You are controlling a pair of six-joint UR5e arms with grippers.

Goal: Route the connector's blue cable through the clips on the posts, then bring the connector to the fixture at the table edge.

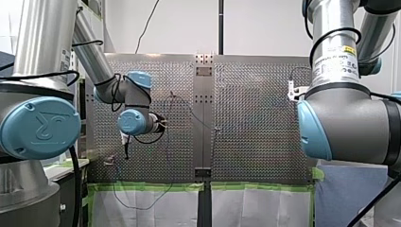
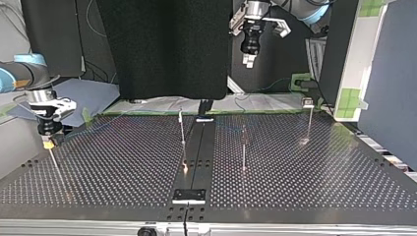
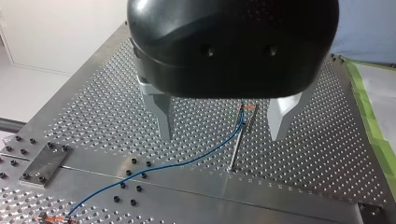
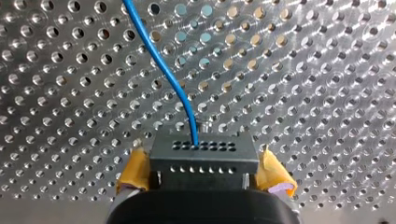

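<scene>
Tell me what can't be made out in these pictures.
Right wrist view: my right pincer covers the back of the plug; the blue cable runs off the edge.
Left wrist view: the clip on the post is too small to show whether the cable sits in it.
Front view, at right: my right arm's elbow covers the edge of the table.

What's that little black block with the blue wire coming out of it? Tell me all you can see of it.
The connector is a small black rectangular block, plastic by its look, with rows of tiny holes. The blue cable leaves one hole on its far face and curves away over the perforated table. The right hand is shut on it, a yellow pad pressing each side.
</scene>
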